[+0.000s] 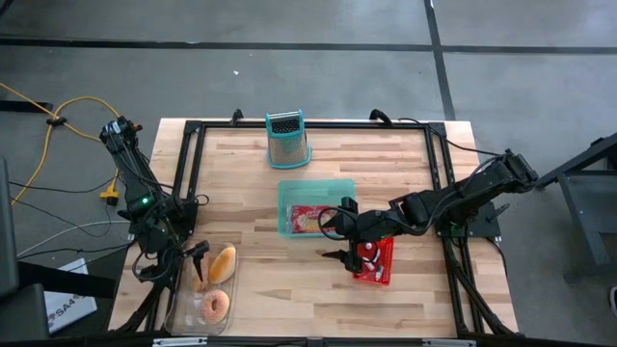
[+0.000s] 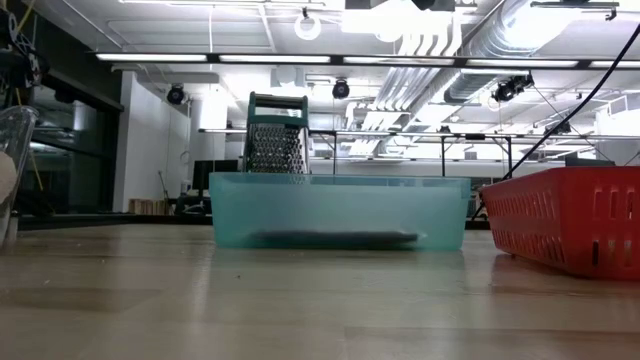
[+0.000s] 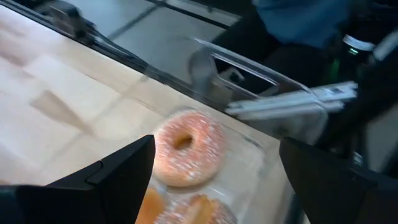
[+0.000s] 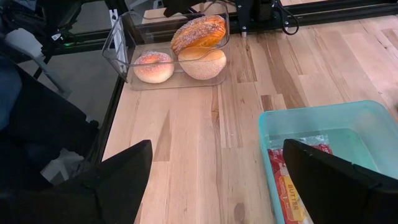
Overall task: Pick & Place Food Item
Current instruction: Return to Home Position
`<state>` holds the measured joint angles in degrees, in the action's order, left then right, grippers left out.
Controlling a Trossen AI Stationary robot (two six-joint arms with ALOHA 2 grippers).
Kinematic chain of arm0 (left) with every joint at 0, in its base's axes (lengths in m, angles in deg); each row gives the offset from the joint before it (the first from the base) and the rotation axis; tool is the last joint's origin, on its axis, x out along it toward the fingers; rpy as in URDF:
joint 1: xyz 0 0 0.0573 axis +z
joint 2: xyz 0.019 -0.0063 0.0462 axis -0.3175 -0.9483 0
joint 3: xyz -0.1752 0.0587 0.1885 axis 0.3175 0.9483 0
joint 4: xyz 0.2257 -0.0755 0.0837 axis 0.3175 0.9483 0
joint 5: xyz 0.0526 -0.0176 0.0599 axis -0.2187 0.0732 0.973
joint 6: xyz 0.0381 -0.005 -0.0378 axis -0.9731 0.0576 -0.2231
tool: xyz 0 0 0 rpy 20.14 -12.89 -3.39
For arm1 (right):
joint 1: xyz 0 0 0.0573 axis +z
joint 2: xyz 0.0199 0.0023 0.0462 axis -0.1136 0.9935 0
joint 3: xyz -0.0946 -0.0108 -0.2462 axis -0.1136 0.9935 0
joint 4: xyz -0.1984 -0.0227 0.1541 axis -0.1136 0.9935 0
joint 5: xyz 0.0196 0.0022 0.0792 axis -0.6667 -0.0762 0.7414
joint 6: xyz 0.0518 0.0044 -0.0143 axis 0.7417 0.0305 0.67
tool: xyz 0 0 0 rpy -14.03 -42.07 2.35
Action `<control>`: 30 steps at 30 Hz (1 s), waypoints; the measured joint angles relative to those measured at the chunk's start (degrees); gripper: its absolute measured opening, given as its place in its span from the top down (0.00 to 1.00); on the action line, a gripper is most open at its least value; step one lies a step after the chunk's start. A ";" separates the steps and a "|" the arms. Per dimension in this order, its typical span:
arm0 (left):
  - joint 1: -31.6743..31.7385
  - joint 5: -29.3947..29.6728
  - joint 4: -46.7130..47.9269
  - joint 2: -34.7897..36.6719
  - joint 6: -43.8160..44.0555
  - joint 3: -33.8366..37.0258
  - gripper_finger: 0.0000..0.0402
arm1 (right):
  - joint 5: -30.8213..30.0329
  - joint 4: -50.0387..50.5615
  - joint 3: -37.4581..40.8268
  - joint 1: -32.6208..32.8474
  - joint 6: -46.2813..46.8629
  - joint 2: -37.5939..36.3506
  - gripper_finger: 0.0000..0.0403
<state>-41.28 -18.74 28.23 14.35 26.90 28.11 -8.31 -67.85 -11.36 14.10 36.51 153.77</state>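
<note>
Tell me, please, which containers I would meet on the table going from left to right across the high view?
transparent bin → teal bin → red basket

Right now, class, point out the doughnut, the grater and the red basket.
doughnut [image 3: 202,154], left wrist view, sprinkled icing beside the hole
grater [image 1: 287,145], high view, metal face
red basket [image 2: 570,215], low view, meshed side wall
</note>
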 joint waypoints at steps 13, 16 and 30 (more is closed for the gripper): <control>4.17 16.55 -3.99 0.00 1.07 -0.02 0.16 | -0.02 0.00 0.02 0.00 0.00 0.00 0.13; 6.85 18.53 -4.41 0.00 1.45 -0.02 0.16 | -0.02 0.00 0.00 0.00 0.00 0.00 0.13; 29.43 9.11 -7.28 -0.11 1.00 -0.02 0.16 | 0.00 0.00 0.00 0.00 0.00 0.00 0.13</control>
<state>-11.85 -9.63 20.95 14.24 27.90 28.09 -8.31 -67.85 -11.36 14.10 36.51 153.77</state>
